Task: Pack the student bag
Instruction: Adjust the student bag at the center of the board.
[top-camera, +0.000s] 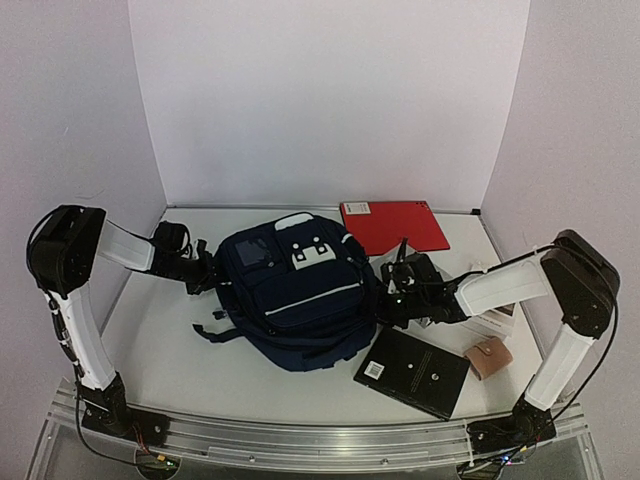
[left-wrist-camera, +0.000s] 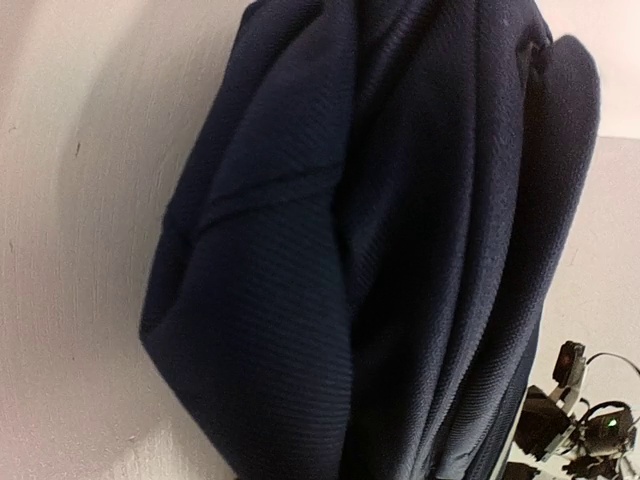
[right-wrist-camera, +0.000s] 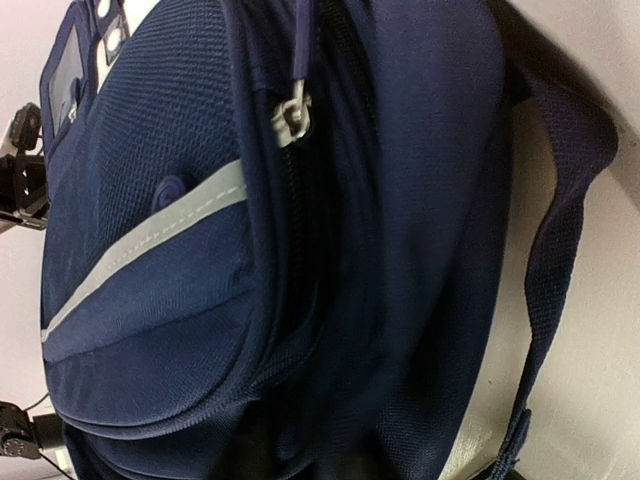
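Observation:
The student bag (top-camera: 295, 290), dark navy with thin pale stripes and white patches near its top, lies flat in the middle of the table. My left gripper (top-camera: 212, 275) presses into its left side. The left wrist view is filled with bunched navy fabric (left-wrist-camera: 380, 250) and the fingers are hidden; the gripper is shut on that fabric. My right gripper (top-camera: 385, 290) is against the bag's right side. Its wrist view shows the front pocket (right-wrist-camera: 200, 250), a metal zipper pull (right-wrist-camera: 293, 112) and a strap (right-wrist-camera: 565, 230), with no fingers showing.
A red folder (top-camera: 395, 226) lies behind the bag at the back right. A black book (top-camera: 412, 371) lies at the front right, with a small tan pouch (top-camera: 489, 358) beside it. A white box (top-camera: 495, 322) sits under the right forearm. Walls enclose three sides.

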